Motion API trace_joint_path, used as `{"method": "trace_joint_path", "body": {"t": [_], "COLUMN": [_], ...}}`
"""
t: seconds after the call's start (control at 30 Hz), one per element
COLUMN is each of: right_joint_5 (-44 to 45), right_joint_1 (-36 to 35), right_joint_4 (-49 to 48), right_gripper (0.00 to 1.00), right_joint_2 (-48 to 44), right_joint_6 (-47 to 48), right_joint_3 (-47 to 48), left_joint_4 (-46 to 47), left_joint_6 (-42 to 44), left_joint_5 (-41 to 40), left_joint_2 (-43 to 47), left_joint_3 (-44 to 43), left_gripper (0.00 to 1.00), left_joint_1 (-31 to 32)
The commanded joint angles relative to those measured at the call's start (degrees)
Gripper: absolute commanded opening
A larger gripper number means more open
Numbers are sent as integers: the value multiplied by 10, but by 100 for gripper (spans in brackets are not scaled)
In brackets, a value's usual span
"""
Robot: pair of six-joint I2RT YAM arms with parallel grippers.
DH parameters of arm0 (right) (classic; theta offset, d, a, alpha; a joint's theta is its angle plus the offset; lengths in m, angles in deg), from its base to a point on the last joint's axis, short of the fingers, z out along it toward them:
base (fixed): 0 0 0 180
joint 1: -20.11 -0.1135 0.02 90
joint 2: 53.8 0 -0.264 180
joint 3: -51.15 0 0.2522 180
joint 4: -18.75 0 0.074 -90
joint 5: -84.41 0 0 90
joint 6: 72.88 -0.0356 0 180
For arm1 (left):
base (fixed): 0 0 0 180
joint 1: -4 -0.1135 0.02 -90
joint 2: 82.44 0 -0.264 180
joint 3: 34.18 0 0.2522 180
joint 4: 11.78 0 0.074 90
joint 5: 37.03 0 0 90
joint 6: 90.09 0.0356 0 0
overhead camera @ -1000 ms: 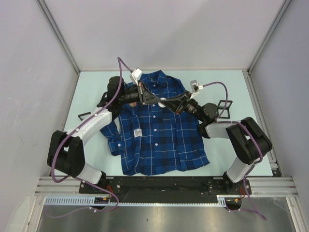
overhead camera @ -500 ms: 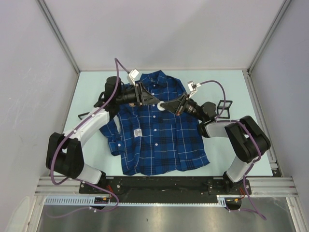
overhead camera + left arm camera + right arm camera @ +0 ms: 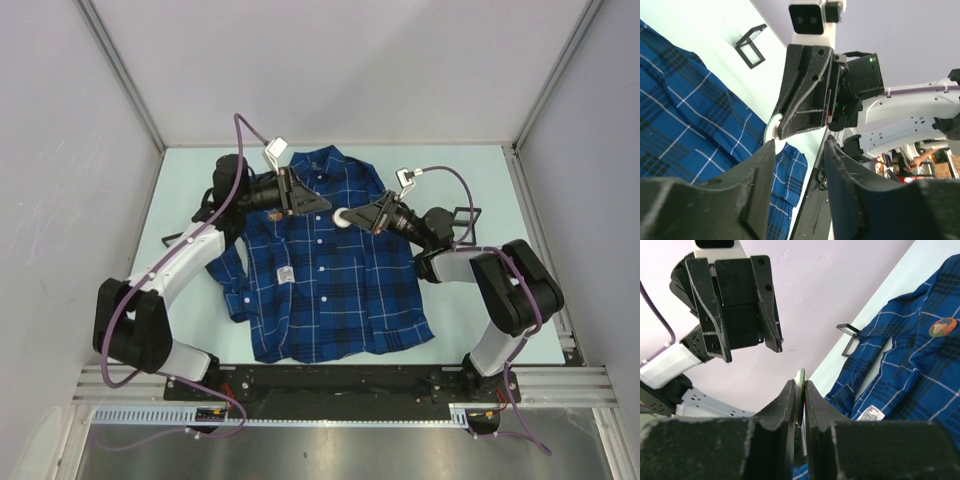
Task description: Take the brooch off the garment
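Observation:
The garment (image 3: 320, 280), a dark blue plaid shirt with white buttons and a white tag (image 3: 285, 274), lies flat mid-table. My right gripper (image 3: 350, 217) hovers over its chest, shut on the brooch (image 3: 342, 217), a thin round disc with a white back. In the right wrist view the brooch (image 3: 800, 387) stands edge-on between the pads. My left gripper (image 3: 322, 206) is open just left of it, touching nothing. The left wrist view shows the open gripper (image 3: 799, 150) facing the brooch (image 3: 771, 132). A round orange badge (image 3: 942, 326) sits on the garment (image 3: 910, 370).
A small black wire frame (image 3: 463, 222) stands on the table right of the shirt, partly behind the right arm. Another black frame (image 3: 172, 238) lies left of the shirt. Grey walls enclose the table on three sides.
My left gripper has opened. The right gripper has kept its grip on the brooch and shifted slightly right.

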State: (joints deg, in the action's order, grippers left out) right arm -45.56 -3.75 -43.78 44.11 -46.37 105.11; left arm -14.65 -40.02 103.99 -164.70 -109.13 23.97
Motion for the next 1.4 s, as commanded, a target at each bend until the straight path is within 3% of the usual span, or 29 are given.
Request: {"method": "trace_joint_path", "body": {"t": [0.0,0.17,0.33,0.63,1.1,1.23,1.37], "right_joint_5": [4,8,6,4,5,5,4], "right_joint_1": [11,14,14,7,2,0,0], "right_joint_4": [-141,-144,-144,-145,-146,-147,-146], "right_gripper": [0,0,0,0,0,0,0], "right_joint_2": [-36,-54,-63,-59,-69,-69,-66], "right_joint_6": [-44,-58,-62,-58,-60,-60,-59], "right_joint_3": [-7,-14,-13,-10,-11,-11,-9], "left_joint_4": [4,3,25,62,36,41,43], "left_joint_6": [24,17,1,-25,-20,-21,-23], "left_joint_5": [28,32,43,51,53,57,55], "left_joint_2": [-11,-31,-38,-42,-63,-62,-60], "left_joint_3": [-34,-36,-30,-20,-29,-28,-28], "left_gripper": [51,55,42,35,41,26,17], "left_joint_1": [18,26,34,36,39,41,41]}}
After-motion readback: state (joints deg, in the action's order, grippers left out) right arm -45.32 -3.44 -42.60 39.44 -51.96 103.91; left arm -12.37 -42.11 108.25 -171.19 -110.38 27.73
